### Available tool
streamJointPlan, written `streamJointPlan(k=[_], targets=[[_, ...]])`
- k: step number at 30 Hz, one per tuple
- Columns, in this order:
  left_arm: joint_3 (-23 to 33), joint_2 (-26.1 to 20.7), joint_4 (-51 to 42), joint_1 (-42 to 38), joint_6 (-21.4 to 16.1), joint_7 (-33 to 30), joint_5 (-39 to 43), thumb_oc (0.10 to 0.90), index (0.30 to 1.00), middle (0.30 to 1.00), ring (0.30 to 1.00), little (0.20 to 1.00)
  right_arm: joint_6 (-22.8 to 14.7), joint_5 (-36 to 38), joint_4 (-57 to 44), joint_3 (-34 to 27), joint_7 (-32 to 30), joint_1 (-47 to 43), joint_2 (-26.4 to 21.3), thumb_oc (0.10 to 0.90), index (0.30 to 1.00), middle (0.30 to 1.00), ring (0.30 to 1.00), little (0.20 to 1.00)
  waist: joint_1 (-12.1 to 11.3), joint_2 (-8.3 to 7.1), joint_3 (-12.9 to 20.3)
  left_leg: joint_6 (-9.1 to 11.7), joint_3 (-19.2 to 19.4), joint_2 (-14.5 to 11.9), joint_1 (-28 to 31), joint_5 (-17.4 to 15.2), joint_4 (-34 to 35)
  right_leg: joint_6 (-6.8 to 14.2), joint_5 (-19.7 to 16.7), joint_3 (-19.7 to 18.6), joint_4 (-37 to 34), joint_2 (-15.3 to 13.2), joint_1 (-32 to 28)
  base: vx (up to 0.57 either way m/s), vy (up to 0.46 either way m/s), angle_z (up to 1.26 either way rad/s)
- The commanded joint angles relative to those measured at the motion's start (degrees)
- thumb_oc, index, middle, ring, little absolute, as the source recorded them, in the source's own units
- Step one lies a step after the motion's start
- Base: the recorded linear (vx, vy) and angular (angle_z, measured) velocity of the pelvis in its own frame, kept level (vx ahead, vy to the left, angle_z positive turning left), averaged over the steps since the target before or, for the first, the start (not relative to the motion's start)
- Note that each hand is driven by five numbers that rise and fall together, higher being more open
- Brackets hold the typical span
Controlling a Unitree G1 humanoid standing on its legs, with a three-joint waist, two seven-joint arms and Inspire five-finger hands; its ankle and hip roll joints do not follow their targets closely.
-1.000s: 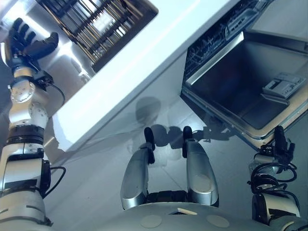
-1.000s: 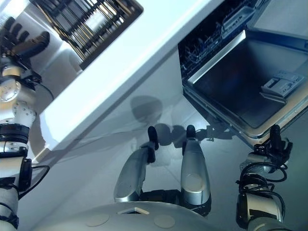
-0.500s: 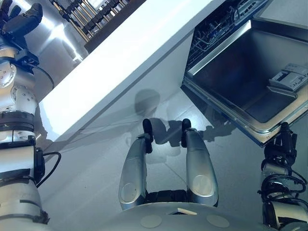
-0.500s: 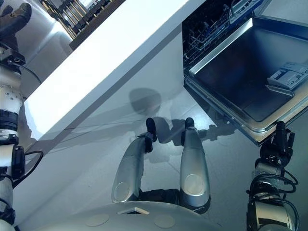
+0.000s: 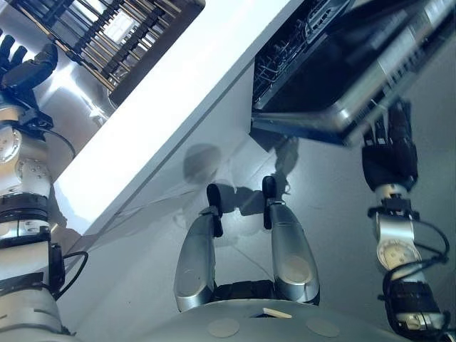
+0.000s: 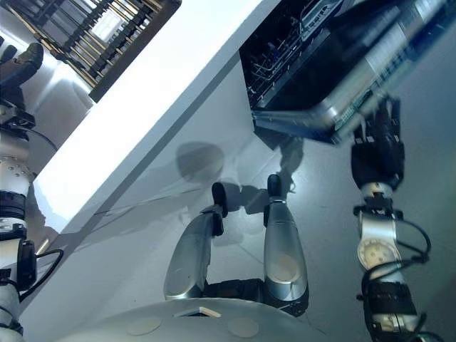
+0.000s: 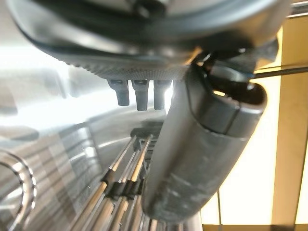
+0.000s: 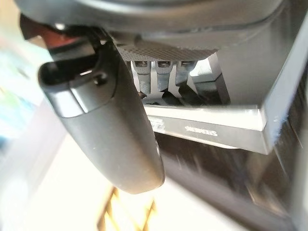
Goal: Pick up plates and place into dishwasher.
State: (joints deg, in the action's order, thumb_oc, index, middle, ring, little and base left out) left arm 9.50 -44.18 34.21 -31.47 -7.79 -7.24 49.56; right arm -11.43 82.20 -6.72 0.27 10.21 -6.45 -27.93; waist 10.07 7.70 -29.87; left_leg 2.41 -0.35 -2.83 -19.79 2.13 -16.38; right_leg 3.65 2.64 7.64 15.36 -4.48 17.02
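Observation:
The dishwasher [image 5: 285,57] stands open under the white counter, its dark wire basket showing inside. Its steel door [image 5: 356,64] hangs half raised. My right hand [image 5: 388,153] is under the door's front edge, open, with straight fingers [image 8: 159,72] against the silver rim [image 8: 216,127]. My left hand [image 5: 25,68] is held up at the far left over the steel sink area, open and holding nothing; its thumb [image 7: 202,144] hangs above the wire tines [image 7: 120,183]. I see no plate in any view.
A dark wire dish rack [image 5: 121,32] sits at the back left beside the shiny steel drainer [image 5: 71,100]. The white counter [image 5: 178,92] runs diagonally between the rack and the dishwasher. Grey floor lies below the door.
My right hand has risen from below the door's corner to its front edge, and the door has tilted up from lying flat. The left hand stays raised by the rack.

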Motion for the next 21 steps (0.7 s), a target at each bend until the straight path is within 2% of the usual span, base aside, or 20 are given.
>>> streamJointPlan(k=[1,3,6,12,14,17,21], targets=[[0.8,-0.8,-6.2,3.0,-7.5,1.6,-0.3,0.800,0.900,0.900,0.900,0.900,-1.0,-13.9,-11.4,2.5,2.2,-22.4,2.7,0.800,0.900,0.900,0.900,0.900,-1.8,-3.14,9.7,-1.8,5.6,5.9,10.0,-6.0,8.6,0.5,4.8,-2.1,1.8,3.1,-3.8,0.15,0.173,0.56],[2.5,0.2,-6.5,5.8,-7.9,3.1,0.0,0.800,0.900,0.900,0.900,0.900,0.0,-14.7,-10.5,-0.2,-1.3,-19.0,3.3,0.800,0.900,0.900,0.900,0.900,-1.6,-3.14,11.7,-2.1,6.0,5.9,12.6,-5.4,11.7,1.1,4.1,-2.3,-0.6,3.2,-5.8,0.16,0.180,0.71],[3.2,0.9,-6.8,7.3,-8.1,3.9,-0.6,0.800,0.900,0.900,0.900,0.900,0.1,-14.9,-9.0,-1.3,-2.4,-16.7,4.2,0.800,0.900,0.900,0.900,0.900,-1.6,-3.26,12.8,-2.3,6.0,6.0,14.2,-5.1,13.4,1.4,3.8,-2.2,-2.1,3.4,-7.2,0.09,0.090,0.01],[4.0,2.6,-9.4,11.7,-8.4,3.8,-2.6,0.800,0.900,0.900,0.900,0.900,-4.1,-19.3,-4.5,-3.7,-8.2,-10.2,5.9,0.800,0.900,0.900,0.900,0.900,-2.0,-3.75,15.3,-2.7,6.2,6.1,17.6,-4.4,16.3,2.0,2.8,-1.7,-4.7,3.5,-10.1,0.07,0.060,0.10],[4.3,2.6,-9.6,12.7,-8.3,3.7,-2.9,0.800,0.900,0.900,0.900,0.900,-7.0,-25.3,-2.9,-4.8,-11.9,-8.6,5.9,0.800,0.900,0.900,0.900,0.900,-2.0,-3.89,16.1,-2.8,6.3,6.2,18.4,-4.4,16.8,2.1,2.7,-1.5,-5.1,3.5,-10.8,0.05,0.035,0.06],[4.8,2.9,-10.5,13.8,-8.0,3.0,-2.9,0.800,0.900,0.900,0.900,0.900,-8.9,-31.9,-1.3,-6.3,-16.2,-7.1,5.2,0.800,0.900,0.900,0.900,0.900,-1.9,-3.96,16.8,-2.9,6.4,6.3,19.2,-4.4,17.3,2.2,2.7,-1.3,-5.5,3.7,-11.4,0.03,0.028,-0.06],[5.5,3.2,-10.7,15.1,-7.5,3.3,-2.8,0.800,0.900,0.900,0.900,0.900,-11.5,-42.2,2.2,-8.6,-25.4,-4.9,3.3,0.800,0.900,0.900,0.900,0.900,-2.0,-4.17,18.0,-2.9,6.2,6.5,20.4,-4.3,18.2,2.4,2.6,-1.0,-6.2,3.8,-12.6,0.01,0.009,-0.03]])
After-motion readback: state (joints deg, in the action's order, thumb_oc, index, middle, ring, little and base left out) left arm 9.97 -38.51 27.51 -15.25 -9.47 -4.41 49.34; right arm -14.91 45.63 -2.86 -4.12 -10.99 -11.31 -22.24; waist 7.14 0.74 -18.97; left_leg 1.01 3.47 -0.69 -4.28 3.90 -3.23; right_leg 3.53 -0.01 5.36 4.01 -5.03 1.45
